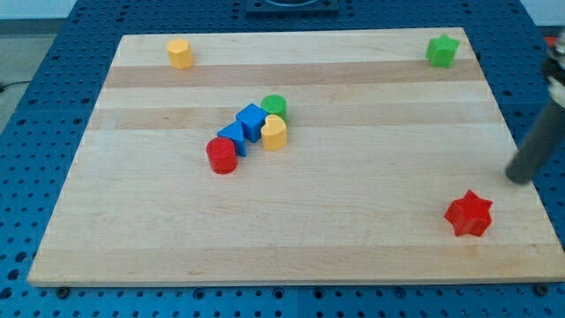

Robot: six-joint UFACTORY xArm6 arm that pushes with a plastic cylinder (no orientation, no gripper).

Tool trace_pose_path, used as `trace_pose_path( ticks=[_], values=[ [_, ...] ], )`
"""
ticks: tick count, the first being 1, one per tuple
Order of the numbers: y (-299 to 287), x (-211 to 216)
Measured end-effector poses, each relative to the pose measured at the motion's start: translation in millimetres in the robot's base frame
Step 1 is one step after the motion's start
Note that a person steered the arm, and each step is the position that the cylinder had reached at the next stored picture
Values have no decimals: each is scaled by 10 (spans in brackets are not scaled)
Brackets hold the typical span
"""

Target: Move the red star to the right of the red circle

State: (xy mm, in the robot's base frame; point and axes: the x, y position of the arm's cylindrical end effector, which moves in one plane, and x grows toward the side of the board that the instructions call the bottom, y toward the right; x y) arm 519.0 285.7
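The red star (469, 214) lies near the board's lower right corner. The red circle (222, 155) sits left of the middle, at the lower left end of a cluster. My tip (517, 179) is at the right edge of the board, above and to the right of the red star, apart from it and far from the red circle.
Touching the red circle is a blue block (233, 138); farther up and right in the cluster are a blue cube (252, 121), a yellow heart (274, 132) and a green circle (274, 107). A yellow hexagon (179, 53) is at the top left, a green star (442, 50) at the top right. The wooden board (353, 238) rests on a blue pegboard.
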Motion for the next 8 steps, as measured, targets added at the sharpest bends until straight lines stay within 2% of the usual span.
trace_pose_path(
  ticks=[1, 2, 3, 5, 7, 8],
  values=[
    [-234, 591],
    [-754, 632],
    [-1318, 632],
    [-611, 522],
    [-1427, 271],
    [-1458, 268]
  ],
)
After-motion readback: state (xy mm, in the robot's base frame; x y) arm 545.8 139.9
